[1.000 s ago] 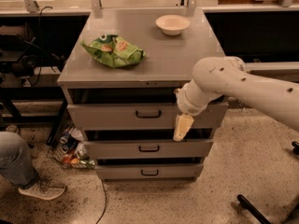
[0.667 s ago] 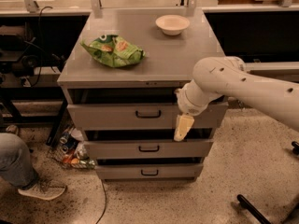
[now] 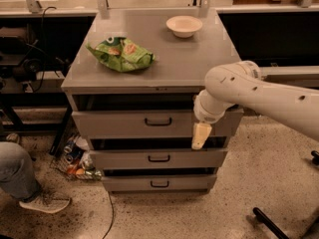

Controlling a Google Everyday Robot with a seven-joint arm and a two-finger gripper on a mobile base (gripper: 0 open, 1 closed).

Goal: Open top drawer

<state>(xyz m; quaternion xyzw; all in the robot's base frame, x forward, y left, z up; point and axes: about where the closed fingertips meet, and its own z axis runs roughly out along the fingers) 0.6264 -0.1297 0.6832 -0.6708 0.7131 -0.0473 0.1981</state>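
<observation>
Under the tabletop's [image 3: 149,78] front-right corner, the gripper [image 3: 201,135] is held before the top drawer [image 3: 119,124] of 3, right of its handle [image 3: 158,122], likely staged for hooking it; its clench cannot be told.

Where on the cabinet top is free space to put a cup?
Bare: the front right of the cabinet top, between bag, bowl and front edge. Crowded: the left, with the bag. The gripper hangs before the right part of the top drawer.

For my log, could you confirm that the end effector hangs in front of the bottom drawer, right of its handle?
Not quite: the camera view shows the end effector in front of the top drawer, right of its handle.
</observation>
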